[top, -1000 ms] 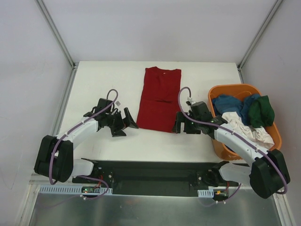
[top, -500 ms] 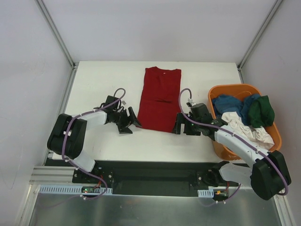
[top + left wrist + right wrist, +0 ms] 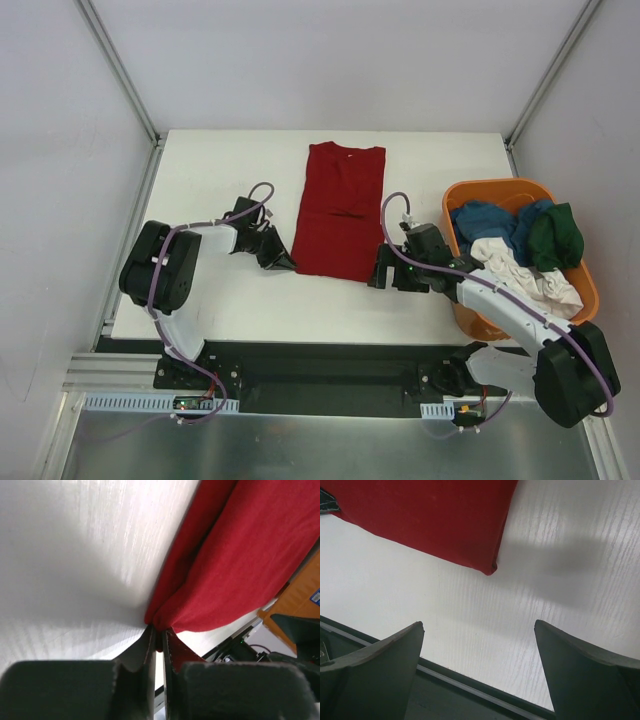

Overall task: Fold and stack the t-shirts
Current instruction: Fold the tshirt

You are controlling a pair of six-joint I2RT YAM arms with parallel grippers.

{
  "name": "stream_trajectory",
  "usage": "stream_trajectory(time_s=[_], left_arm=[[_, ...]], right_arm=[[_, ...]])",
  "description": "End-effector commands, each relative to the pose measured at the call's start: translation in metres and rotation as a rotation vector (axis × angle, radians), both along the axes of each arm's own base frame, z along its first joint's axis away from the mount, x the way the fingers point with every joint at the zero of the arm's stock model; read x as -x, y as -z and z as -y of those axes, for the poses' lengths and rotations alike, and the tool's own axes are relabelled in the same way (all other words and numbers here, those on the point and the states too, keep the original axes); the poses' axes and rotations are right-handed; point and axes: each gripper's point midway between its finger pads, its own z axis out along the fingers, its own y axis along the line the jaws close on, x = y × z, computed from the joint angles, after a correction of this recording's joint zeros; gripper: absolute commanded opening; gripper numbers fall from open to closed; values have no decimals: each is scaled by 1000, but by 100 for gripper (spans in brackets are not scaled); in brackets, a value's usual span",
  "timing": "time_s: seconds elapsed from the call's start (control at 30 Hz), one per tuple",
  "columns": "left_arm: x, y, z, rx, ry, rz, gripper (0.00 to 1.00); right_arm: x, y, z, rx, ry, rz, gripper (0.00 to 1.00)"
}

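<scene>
Red t-shirt (image 3: 338,210): on the surface (image 3: 210,170), corner inside left jaws.
Left jaws: clamped on that corner.
Right jaws: apart, other corner ahead.
Risk: thin pinch slipping on lift.

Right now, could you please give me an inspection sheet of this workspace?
Surface: white table, flat.
Job's things: dark red cloth t-shirt folded lengthwise, mid-table; blue t-shirt, dark green t-shirt and white t-shirt heaped together.
Clutter: orange plastic basket at table's right edge, holding those three.
Grippers: left gripper shut on the red shirt's near left corner; right gripper open, short of its near right corner.
Cables: purple cable looped along each arm.
Surroundings: white walls, metal frame posts.
</scene>
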Motion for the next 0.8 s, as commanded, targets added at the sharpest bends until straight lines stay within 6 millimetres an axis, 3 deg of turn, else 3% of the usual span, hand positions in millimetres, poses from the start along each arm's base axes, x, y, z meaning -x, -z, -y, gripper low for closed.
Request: stream_trajectory(time_s=[0.0, 0.23, 0.37, 0.57, 0.77], left_arm=[[7, 23, -7, -79, 7, -27, 0], [27, 33, -16, -104, 9, -56, 0], [32, 32, -16, -100, 11, -62, 0], [35, 32, -17, -101, 14, -61, 0], [35, 32, -15, -95, 20, -64, 0]], right_arm=[[-3, 1, -2, -14, 19, 7, 97], [-15, 12, -9, 11, 21, -28, 97], [-23, 23, -18, 16, 9, -70, 72], [-27, 43, -16, 67, 17, -104, 46], [-36, 54, -15, 102, 19, -99, 40]])
